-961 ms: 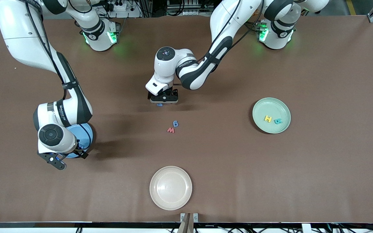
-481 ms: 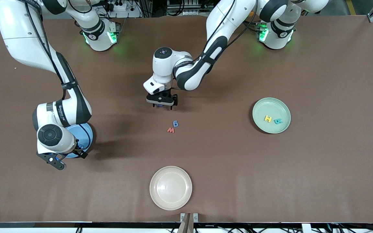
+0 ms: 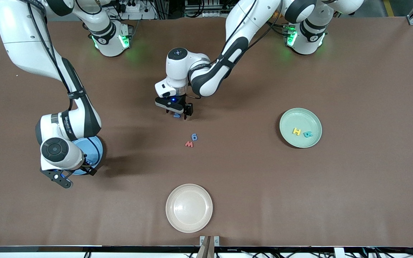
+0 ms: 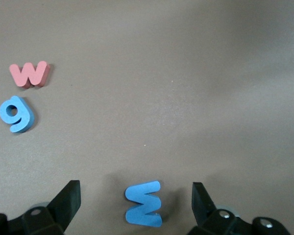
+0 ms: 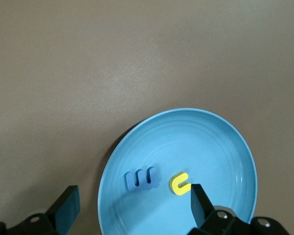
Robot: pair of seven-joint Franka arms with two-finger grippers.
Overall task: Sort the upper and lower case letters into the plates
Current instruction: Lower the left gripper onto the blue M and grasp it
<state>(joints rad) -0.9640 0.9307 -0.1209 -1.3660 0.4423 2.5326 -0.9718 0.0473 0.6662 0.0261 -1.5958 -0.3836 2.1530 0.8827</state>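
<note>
Letters are what we sort: the small blue foam letter (image 4: 144, 204) lies on the brown bench between our left claw's (image 3: 174, 108) spread fingers, freshly lowered around it. Our right claw (image 3: 71, 174) waits, fingers apart, over the sky-blue plate (image 5: 220, 147).

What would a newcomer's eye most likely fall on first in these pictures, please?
Probably the left gripper, open just above a blue letter on the middle of the brown table, with a red letter and another blue letter lying nearer the front camera. Next, the right gripper, open over the blue plate, and the green plate toward the left arm's end.
</note>
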